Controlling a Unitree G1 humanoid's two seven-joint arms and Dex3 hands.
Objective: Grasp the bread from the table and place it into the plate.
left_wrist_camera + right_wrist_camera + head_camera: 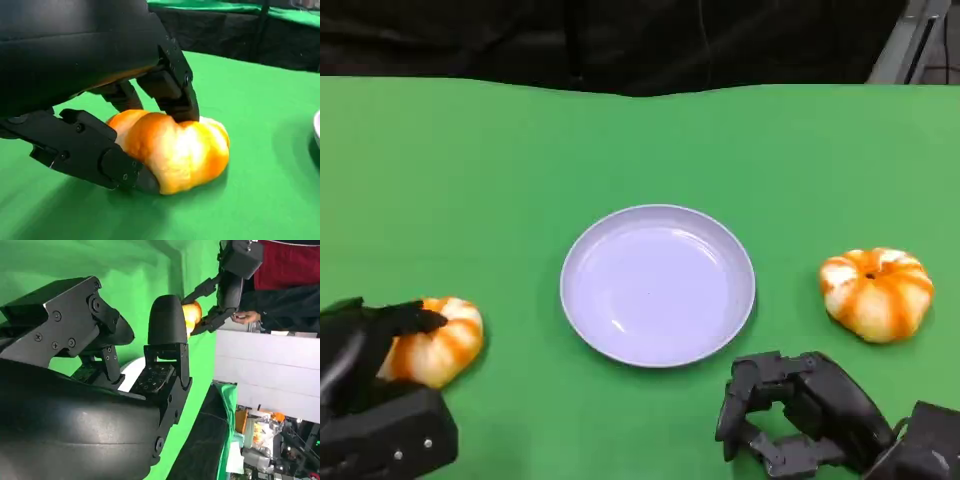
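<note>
Green counter (500, 170), seen from the head camera. A pale lilac plate (657, 284) sits at centre, nothing in it.

Two orange-and-white bread rolls lie on the cloth. The left roll (438, 340) is at about 8 o'clock from the plate, well apart from it. The right roll (876, 292) is at 3 o'clock from the plate, also apart, with nothing touching it.

Left hand (365, 385): on the left roll. In the head view one black finger lies across the roll's top. In the left wrist view the fingers (170, 92) press down on the roll's crown (172, 150) while a lower finger runs along its near side, so the roll is gripped between them. It looks to be resting on the counter, though the underside is in shadow and I cannot be sure.

Right hand (790, 415): low at 5 o'clock from the plate, on the near side of the right roll and clear of it. Its fingers (167, 325) are curled inward around nothing.

The right wrist view also shows a person's hand (246, 316) beyond the counter.
</note>
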